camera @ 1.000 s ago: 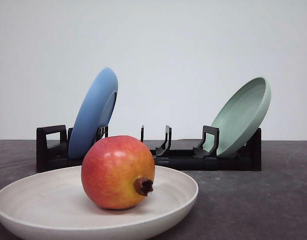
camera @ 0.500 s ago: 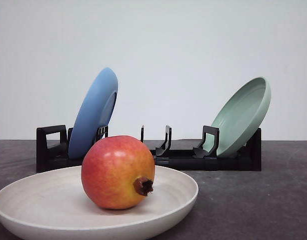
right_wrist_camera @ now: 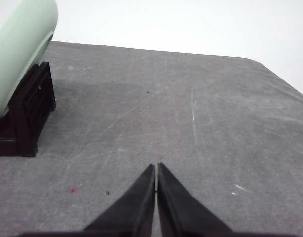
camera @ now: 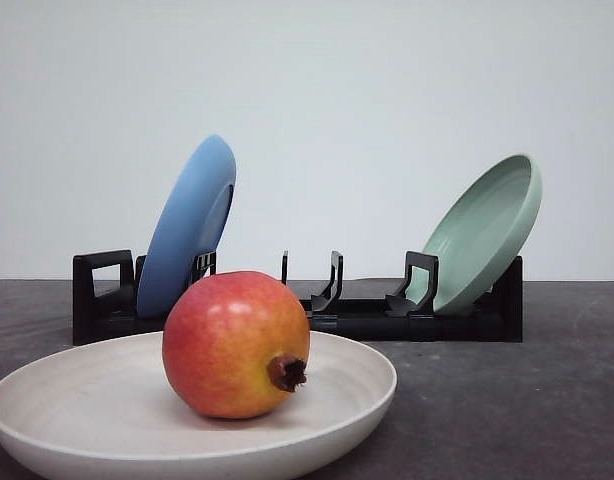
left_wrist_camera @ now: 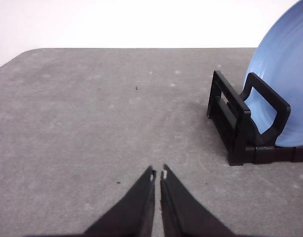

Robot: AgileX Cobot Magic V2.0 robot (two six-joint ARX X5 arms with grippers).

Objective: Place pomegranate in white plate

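Note:
The pomegranate (camera: 235, 345), red blending to yellow-orange with a dark crown nub facing front right, rests inside the white plate (camera: 357, 400) at the near left of the table in the front view. My left gripper (left_wrist_camera: 158, 174) is shut with nothing in it, over bare grey table beside the rack's blue-plate end. My right gripper (right_wrist_camera: 156, 168) is also shut and holds nothing, over bare table next to the rack's green-plate end.
A black dish rack (camera: 357, 318) stands across the back of the table. A blue plate (camera: 187, 228) leans in its left end and a pale green plate (camera: 484, 232) in its right end. The rack's ends appear as rack (left_wrist_camera: 238, 123) and rack (right_wrist_camera: 25, 111).

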